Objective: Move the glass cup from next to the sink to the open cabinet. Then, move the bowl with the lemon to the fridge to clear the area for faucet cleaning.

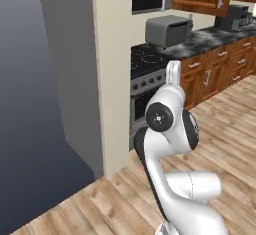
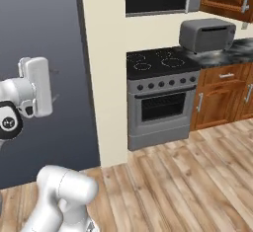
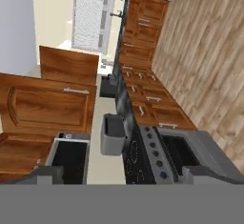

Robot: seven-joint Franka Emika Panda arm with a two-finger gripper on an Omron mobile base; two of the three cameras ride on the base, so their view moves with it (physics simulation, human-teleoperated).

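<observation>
Two dark fingertips (image 3: 47,174) stand spread wide in the hand view, and the gripper (image 3: 124,174) holds nothing. We face a black stove (image 2: 158,63), with a grey boxy appliance (image 2: 206,34) beside it on the dark marbled counter (image 1: 210,36). Farther along that counter, things are too small for us to pick out the glass cup.

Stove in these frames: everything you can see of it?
The stove is a silver-grey freestanding range with a black cooktop marked by ring burners, a row of dark knobs and a dark oven window. It stands upright on the wood floor, between the cream wall and wooden base cupboards. Oven door shut.
</observation>
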